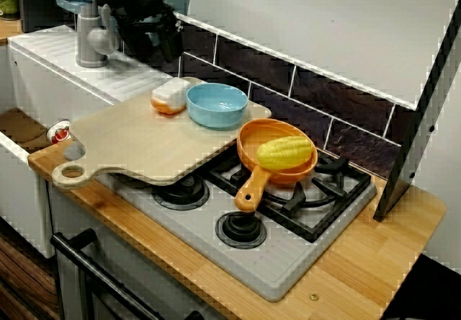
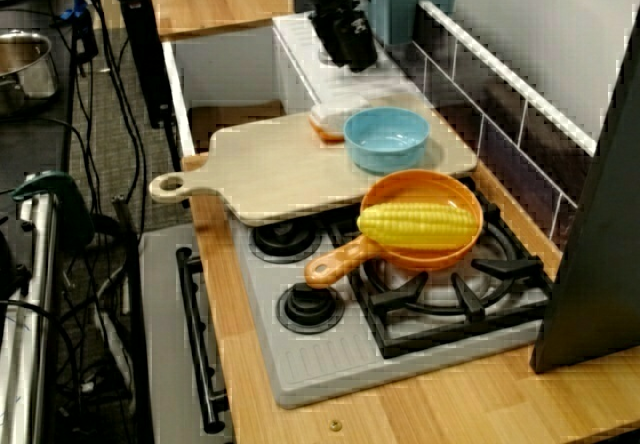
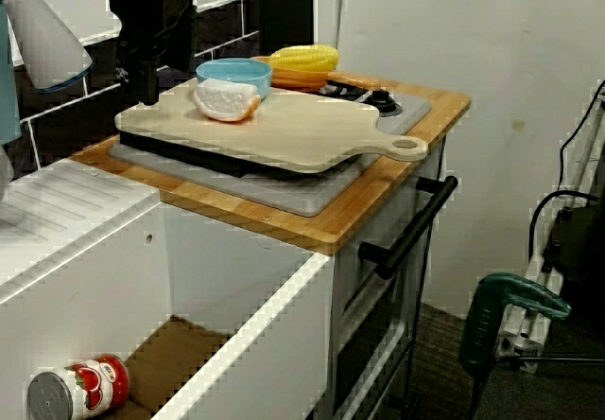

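My black gripper (image 1: 160,45) hangs above the back left corner of the wooden cutting board (image 1: 137,143), close to the tiled wall. Its fingers look open and hold nothing. Nearest to it, just below and in front, a white and orange toy food piece (image 1: 170,94) lies on the board. A light blue bowl (image 1: 216,104) stands beside that piece. In the side view the gripper (image 2: 352,49) is above the same piece (image 2: 335,119) and bowl (image 2: 387,139). From the sink side the gripper (image 3: 148,79) hangs left of the piece (image 3: 227,100).
The board overhangs a toy stove (image 1: 274,255). An orange pan (image 1: 252,136) holding a yellow corn cob (image 1: 285,152) sits on the right burners. A grey faucet (image 1: 90,32) stands left of the gripper. A tomato can (image 3: 80,389) lies in the sink.
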Robot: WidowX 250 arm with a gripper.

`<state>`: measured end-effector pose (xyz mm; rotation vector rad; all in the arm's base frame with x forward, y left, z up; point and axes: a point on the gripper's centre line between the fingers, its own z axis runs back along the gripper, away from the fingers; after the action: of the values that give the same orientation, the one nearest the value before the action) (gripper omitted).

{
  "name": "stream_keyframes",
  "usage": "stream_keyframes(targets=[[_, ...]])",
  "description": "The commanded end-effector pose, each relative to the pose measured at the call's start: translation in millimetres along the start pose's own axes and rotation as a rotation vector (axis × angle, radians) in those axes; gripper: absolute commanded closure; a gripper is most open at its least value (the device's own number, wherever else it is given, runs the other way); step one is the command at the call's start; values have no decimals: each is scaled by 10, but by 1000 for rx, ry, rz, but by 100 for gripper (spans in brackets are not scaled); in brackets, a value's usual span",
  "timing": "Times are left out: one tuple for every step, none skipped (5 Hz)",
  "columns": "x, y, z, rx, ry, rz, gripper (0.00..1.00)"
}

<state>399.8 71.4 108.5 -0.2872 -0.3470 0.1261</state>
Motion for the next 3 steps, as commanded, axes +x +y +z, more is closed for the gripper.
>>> stream_keyframes(targets=[[207, -136, 24, -1, -52, 30, 0], [227, -151, -39, 5, -59, 41, 0], [203, -167, -79, 9, -72, 46, 0]])
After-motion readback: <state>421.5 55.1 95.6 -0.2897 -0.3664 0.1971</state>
